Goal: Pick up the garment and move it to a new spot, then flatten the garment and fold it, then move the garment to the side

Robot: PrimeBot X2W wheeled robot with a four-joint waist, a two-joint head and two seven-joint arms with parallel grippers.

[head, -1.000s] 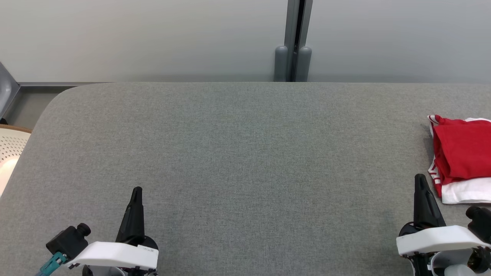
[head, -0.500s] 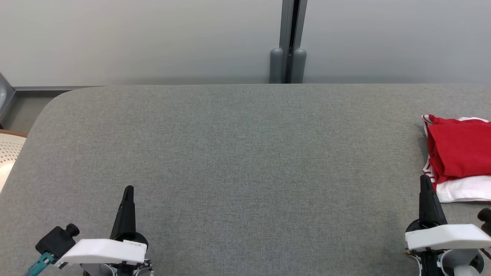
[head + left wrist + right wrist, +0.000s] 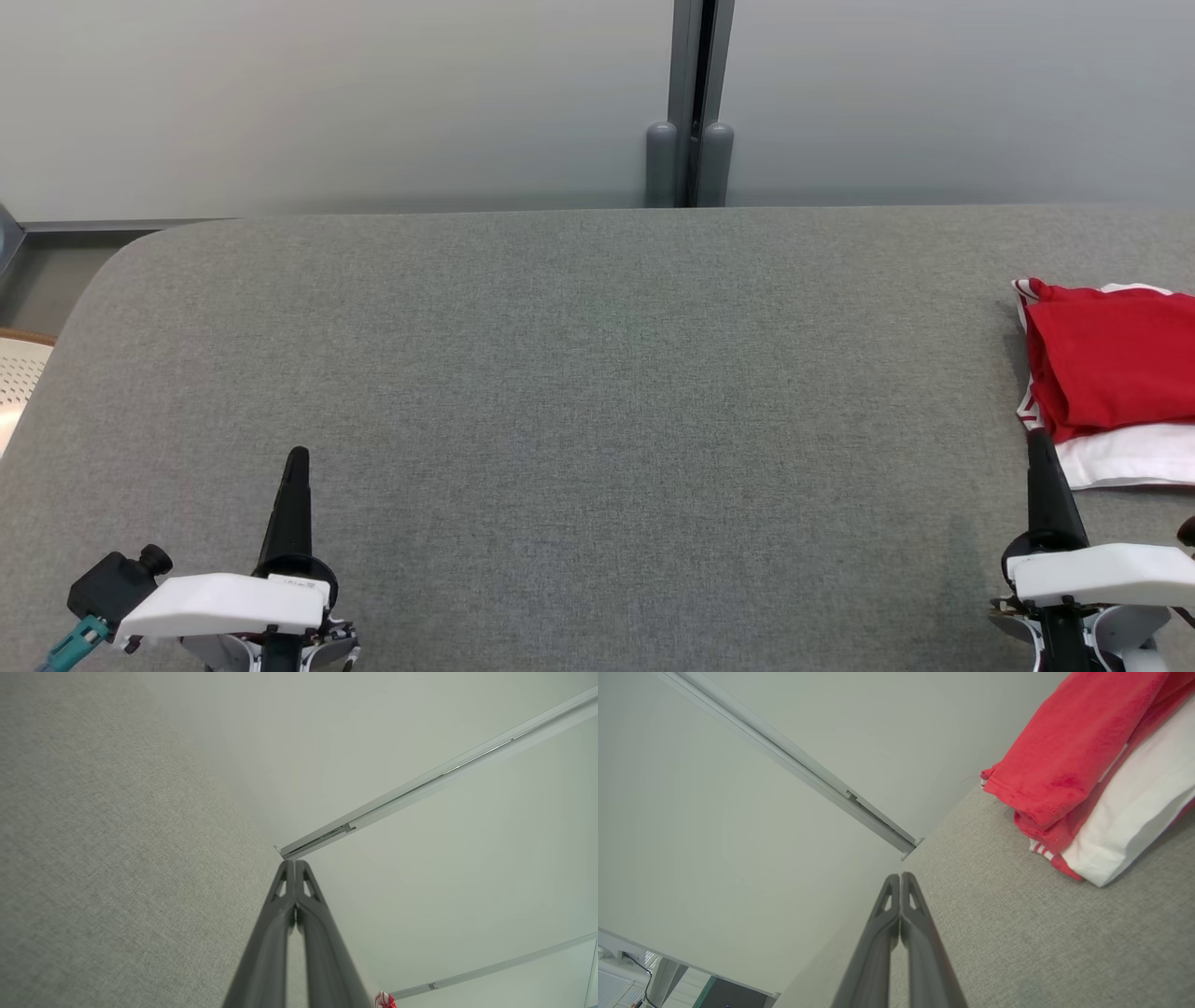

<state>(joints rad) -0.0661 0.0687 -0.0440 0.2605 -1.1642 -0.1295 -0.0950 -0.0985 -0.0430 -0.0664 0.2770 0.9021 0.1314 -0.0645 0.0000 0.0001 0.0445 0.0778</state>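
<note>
Folded red-and-white garment [image 3: 1111, 364] lies at the right side of the grey counter [image 3: 597, 373], near the right pincer [image 3: 1035, 439]; right pincer and left pincer [image 3: 297, 457] both pressed together, empty.

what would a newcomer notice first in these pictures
The folded red and white cloth garment stands out first, lying at the right edge of the grey fabric-covered table. Then come the shut, dark-fingered left gripper at the lower left and the right gripper at the lower right, its tip beside the garment.
</note>
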